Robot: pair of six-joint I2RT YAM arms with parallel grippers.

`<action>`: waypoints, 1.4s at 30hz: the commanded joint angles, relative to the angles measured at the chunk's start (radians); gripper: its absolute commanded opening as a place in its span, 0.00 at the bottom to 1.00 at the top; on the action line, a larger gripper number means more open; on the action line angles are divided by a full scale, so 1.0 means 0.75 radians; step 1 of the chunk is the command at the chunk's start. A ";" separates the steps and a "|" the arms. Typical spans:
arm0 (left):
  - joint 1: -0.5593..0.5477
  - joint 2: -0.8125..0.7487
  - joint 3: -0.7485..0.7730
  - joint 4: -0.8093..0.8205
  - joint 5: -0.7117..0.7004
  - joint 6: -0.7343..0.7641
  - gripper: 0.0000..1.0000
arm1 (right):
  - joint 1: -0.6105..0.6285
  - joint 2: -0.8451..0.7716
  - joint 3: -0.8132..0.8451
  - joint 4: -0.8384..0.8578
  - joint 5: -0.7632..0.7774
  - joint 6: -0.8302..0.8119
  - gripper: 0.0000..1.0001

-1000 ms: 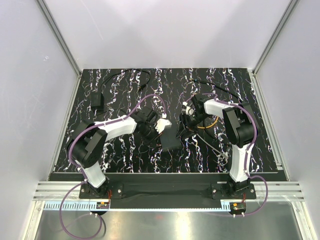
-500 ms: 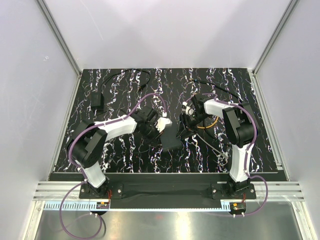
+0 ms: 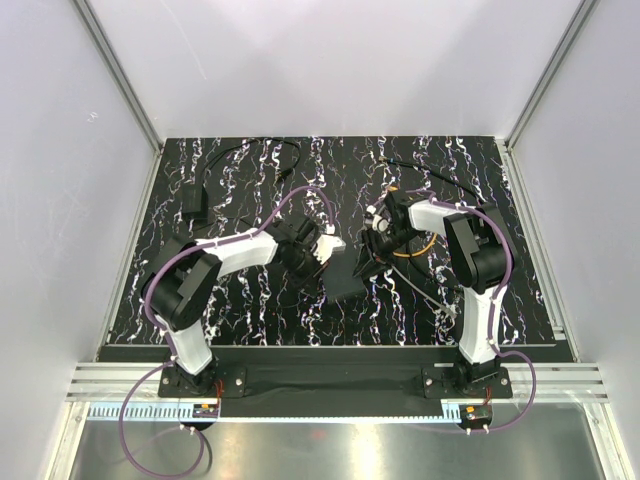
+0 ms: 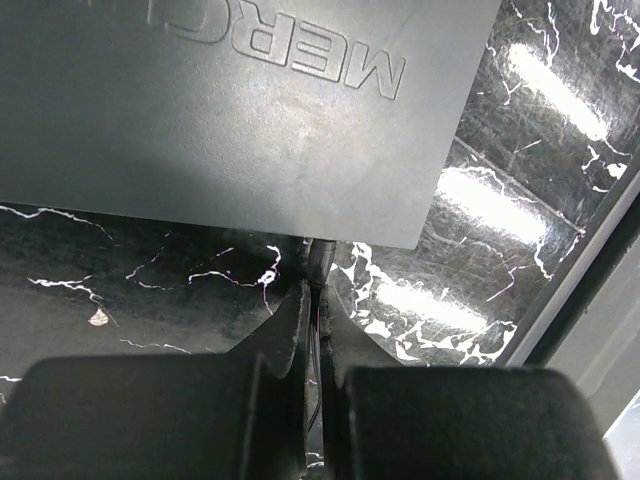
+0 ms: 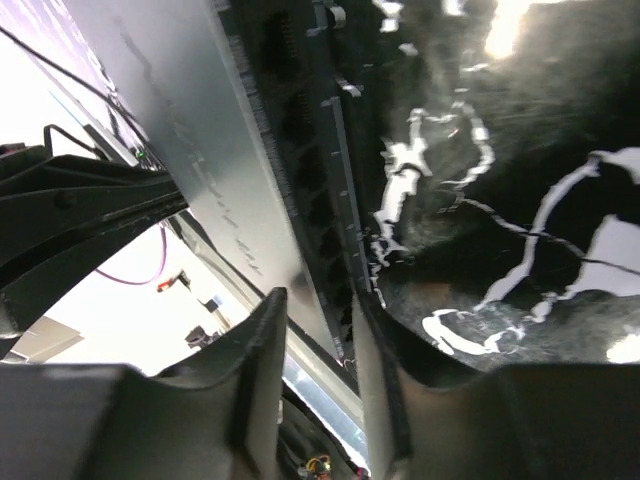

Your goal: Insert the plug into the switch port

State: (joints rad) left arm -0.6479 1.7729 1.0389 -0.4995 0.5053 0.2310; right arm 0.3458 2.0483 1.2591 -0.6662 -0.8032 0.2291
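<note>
Plug-in time — pinching the thin plug [image 4: 320,262] in the left gripper [image 4: 318,305], nose against the near edge of the black box [image 4: 250,100], port hidden. Clamping that stiff, light-looking box in the right gripper [image 5: 320,335]. Likely a delicate tip — best gripped close behind it.

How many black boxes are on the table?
2. A flat matte-black rectangular box is mid-table between the left arm and right arm; a small black block with a thin black cord lies at the far left. The arms could hide more.
</note>
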 commanded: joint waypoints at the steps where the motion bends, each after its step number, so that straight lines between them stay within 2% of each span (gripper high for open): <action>1: -0.005 0.011 0.028 0.177 0.069 -0.050 0.00 | 0.024 0.028 -0.024 0.054 -0.140 0.071 0.36; 8: -0.005 -0.006 0.003 0.247 0.118 -0.130 0.00 | 0.060 0.010 -0.067 0.105 -0.201 0.140 0.30; 17: -0.005 0.023 0.118 0.237 0.104 -0.120 0.00 | 0.140 0.014 -0.034 0.091 -0.203 0.095 0.28; 32: -0.007 0.011 0.233 0.142 0.095 0.032 0.00 | 0.198 0.024 0.011 0.066 -0.138 0.057 0.27; 42: -0.007 0.054 0.210 0.204 0.155 -0.040 0.00 | 0.200 0.040 0.025 0.134 -0.234 0.151 0.28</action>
State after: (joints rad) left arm -0.6319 1.8042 1.1156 -0.6643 0.4641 0.2340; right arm 0.4065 2.0563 1.2514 -0.6365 -0.8249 0.2760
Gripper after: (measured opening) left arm 0.026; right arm 0.284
